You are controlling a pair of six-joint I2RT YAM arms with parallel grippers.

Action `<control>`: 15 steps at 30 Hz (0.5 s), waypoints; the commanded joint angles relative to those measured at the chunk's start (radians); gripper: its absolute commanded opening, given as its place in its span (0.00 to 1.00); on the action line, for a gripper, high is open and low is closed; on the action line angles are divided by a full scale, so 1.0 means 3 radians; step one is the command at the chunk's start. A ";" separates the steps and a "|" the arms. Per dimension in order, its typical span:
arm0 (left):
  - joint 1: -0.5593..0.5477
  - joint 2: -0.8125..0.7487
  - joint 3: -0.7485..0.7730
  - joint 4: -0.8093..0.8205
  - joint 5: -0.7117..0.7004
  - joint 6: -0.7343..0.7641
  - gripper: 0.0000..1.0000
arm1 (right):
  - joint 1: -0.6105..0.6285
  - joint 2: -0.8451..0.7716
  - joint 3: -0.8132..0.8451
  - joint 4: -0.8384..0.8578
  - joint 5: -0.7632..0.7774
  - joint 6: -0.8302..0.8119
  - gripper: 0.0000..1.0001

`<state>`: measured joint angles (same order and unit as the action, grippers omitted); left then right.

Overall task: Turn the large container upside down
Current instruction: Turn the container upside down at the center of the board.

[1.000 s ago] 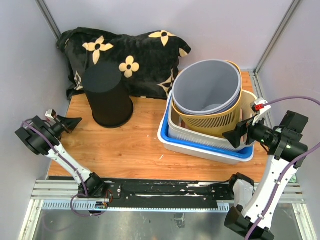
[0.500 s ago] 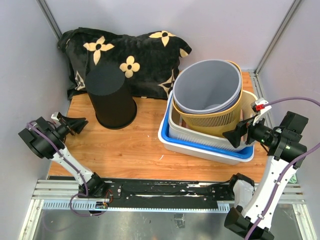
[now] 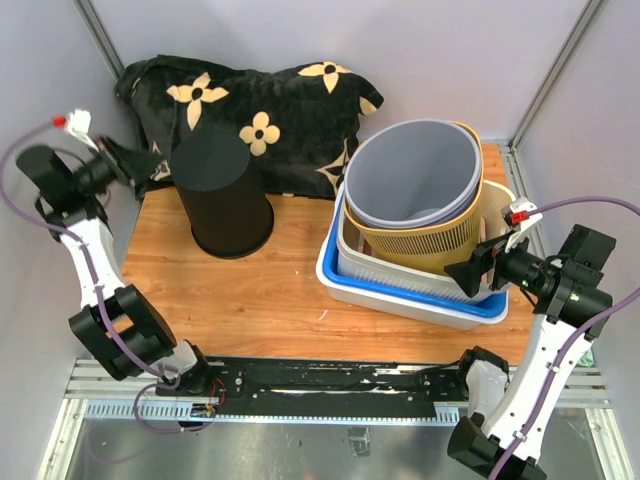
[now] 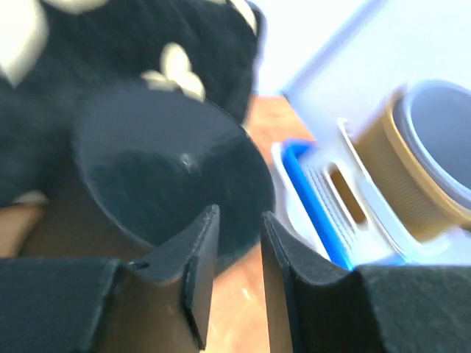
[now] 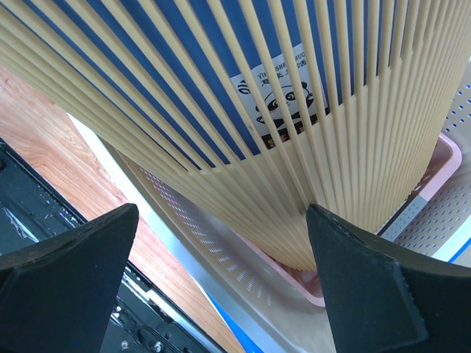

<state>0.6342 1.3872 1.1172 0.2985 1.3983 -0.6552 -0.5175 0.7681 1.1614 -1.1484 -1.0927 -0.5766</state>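
**A:** Start at your left gripper point(image 3: 127, 160). Its jaws stand a little apart with nothing between them. A second ago they were pressed together, low by the left edge of the desk point(image 3: 260, 290). Since then the arm has swung up to the far left corner, with the fingers aimed at the black container point(image 3: 222, 195).

**B:** So is your job done?

**A:** Nearly, I'd judge, if the black container is the large one meant. It stands near the far left corner, just in front of the pillow point(image 3: 270, 110). Its wider end is down and a flat face is up, so it reads as already inverted. It shifted slightly half a second back and has sat put since. Your gripper is beside it, not touching.

**B:** And your right gripper point(image 3: 468, 272)?

**A:** It is spread wide, holds nothing, and has not moved. It sits on the right side of the desk, just beside the stack: grey bin point(image 3: 410, 170) in tan basket point(image 3: 430, 240) in perforated basket point(image 3: 365, 268) in blue tray point(image 3: 400, 303).

**B:** What do your wrist views add?

**A:** The left wrist view looks between the fingers point(image 4: 202, 257) at the container's top. It is too blurred to tell a closed face from a hollow, so only the overhead view settles that. The right wrist view shows a printed sticker point(image 5: 283, 99) behind the tan basket's ribs, which the overhead view hides.
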 commanded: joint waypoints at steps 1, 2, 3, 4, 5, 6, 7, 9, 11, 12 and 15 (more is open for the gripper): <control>-0.0589 -0.0054 0.1165 -0.1839 -0.2406 0.2240 0.32 | 0.0018 -0.0014 -0.0002 -0.0005 -0.0188 0.0016 1.00; -0.0842 -0.0121 0.1149 -0.1768 -0.3020 0.2443 0.32 | 0.0020 -0.0014 0.0007 -0.0010 -0.0192 0.0010 1.00; -0.1017 -0.0166 0.1115 -0.1604 -0.3382 0.2503 0.33 | 0.0018 -0.0018 0.0014 -0.0012 -0.0189 0.0008 1.00; -0.1123 -0.0143 0.1204 -0.1618 -0.3613 0.2511 0.35 | 0.0017 -0.0023 0.0019 -0.0014 -0.0176 0.0005 1.00; -0.1207 -0.0039 0.1456 -0.1872 -0.3754 0.2500 0.35 | 0.0017 -0.0024 0.0027 -0.0001 -0.0149 0.0009 1.00; -0.1266 0.0111 0.1794 -0.2230 -0.3791 0.2448 0.35 | 0.0018 -0.0017 0.0049 0.0007 -0.0095 0.0014 1.00; -0.1288 0.0298 0.2228 -0.2688 -0.3620 0.2395 0.35 | 0.0017 -0.0001 0.0091 0.0002 -0.0021 0.0015 1.00; -0.1349 0.0661 0.3100 -0.3549 -0.3129 0.2358 0.36 | 0.0017 0.0031 0.0222 -0.0009 0.0187 0.0001 0.99; -0.1524 0.0947 0.3947 -0.4280 -0.2622 0.2520 0.38 | 0.0017 0.0003 0.0345 0.0063 0.0428 -0.0032 0.99; -0.1685 0.1093 0.4370 -0.4626 -0.2450 0.2755 0.40 | 0.0017 -0.0033 0.0393 0.0153 0.0552 -0.0006 0.99; -0.2433 0.0956 0.4655 -0.4981 -0.2684 0.3229 0.55 | 0.0017 -0.0080 0.0469 0.0260 0.0851 0.0047 0.99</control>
<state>0.1356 1.7279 2.4042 -0.8265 0.5613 0.1001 -0.5175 0.7685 1.2488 -1.1236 -0.9737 -0.5758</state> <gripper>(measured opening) 0.480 0.993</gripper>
